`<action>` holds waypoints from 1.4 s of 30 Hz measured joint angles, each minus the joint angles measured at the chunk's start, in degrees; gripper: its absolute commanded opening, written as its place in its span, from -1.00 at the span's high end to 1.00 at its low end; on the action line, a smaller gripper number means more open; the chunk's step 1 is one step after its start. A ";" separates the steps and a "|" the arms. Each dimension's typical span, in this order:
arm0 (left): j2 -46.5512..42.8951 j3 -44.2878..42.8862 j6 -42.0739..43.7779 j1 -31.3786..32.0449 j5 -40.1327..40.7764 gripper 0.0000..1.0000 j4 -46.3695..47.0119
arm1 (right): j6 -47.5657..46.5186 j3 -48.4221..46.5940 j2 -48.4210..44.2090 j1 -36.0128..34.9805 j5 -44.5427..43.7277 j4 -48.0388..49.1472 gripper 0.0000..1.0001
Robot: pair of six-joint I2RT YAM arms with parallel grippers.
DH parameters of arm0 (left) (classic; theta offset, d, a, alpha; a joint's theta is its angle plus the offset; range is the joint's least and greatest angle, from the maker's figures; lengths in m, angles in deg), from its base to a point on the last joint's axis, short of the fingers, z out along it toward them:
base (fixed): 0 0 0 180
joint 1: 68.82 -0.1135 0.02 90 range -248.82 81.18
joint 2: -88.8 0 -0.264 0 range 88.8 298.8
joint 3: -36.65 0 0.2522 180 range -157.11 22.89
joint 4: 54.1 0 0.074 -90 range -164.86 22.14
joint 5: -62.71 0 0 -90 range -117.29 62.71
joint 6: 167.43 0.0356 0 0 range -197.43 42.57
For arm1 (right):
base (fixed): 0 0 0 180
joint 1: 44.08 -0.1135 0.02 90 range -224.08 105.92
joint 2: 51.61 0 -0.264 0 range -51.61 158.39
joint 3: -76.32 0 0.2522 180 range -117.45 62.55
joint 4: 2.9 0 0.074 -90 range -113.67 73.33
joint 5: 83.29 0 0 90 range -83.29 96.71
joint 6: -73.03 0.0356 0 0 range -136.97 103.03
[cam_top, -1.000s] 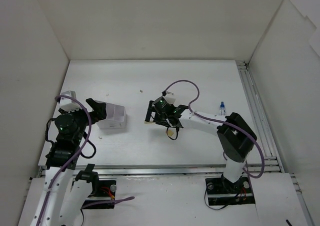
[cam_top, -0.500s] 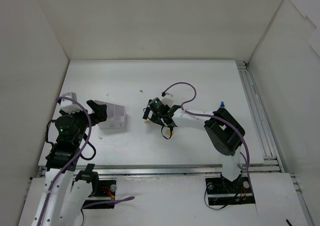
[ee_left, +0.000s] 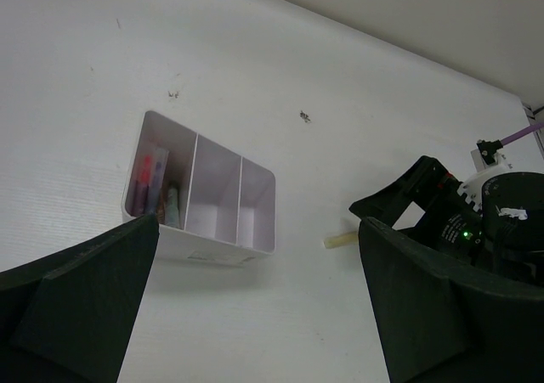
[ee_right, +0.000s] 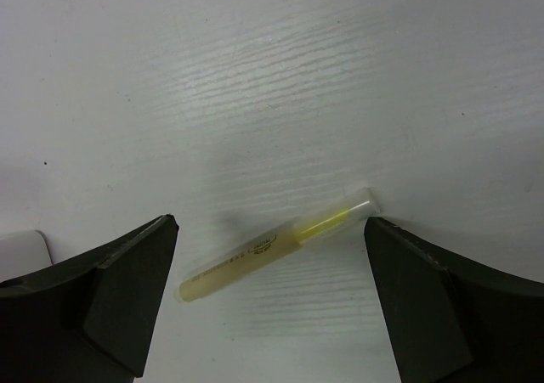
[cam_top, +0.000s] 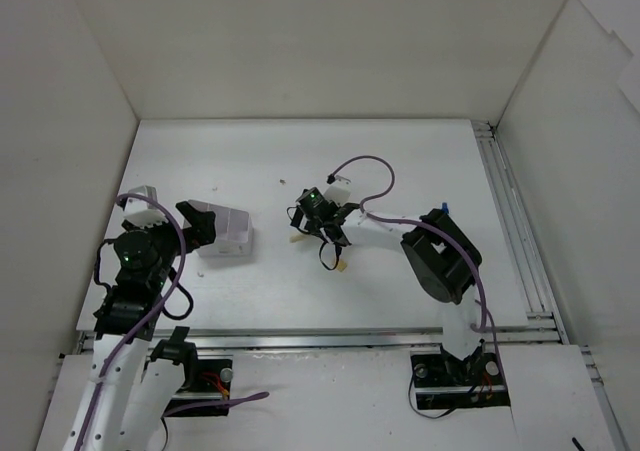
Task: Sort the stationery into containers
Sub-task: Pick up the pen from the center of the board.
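Note:
A yellow pen (ee_right: pixel 276 243) lies flat on the white table, also seen in the top view (cam_top: pixel 296 239) and the left wrist view (ee_left: pixel 340 241). My right gripper (ee_right: pixel 270 230) is open just above it, one finger off each end, not touching; in the top view it (cam_top: pixel 306 227) is at mid-table. The white divided box (cam_top: pixel 228 235) stands left of it. In the left wrist view (ee_left: pixel 204 245) its left compartment holds several pens (ee_left: pixel 151 182); the other two look empty. My left gripper (cam_top: pixel 197 223) is open and empty beside the box's left end. A small tan piece (cam_top: pixel 341 266), perhaps an eraser, lies near the right arm.
White walls enclose the table on three sides. A metal rail (cam_top: pixel 515 221) runs along the right edge. A small blue-topped object (cam_top: pixel 443 209) stands behind the right arm's elbow. Small specks (cam_top: pixel 282 181) mark the table behind the box.
My right arm has folded and swung its gripper a little left and back, settling over the yellow pen. The left arm and the box have barely moved.

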 measured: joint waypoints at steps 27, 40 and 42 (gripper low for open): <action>-4.26 0.13 0.00 0.00 2.89 -1.00 -1.97 | -8.37 -7.45 6.27 0.02 -6.05 -3.80 1.00; 2.58 -1.40 -0.76 -0.02 -8.22 -0.99 -0.96 | -42.60 15.47 -16.61 -0.22 18.47 19.04 1.00; 4.33 -1.40 -1.33 -0.04 -12.50 -0.98 0.28 | -47.12 16.79 -20.41 -0.66 26.08 22.84 1.00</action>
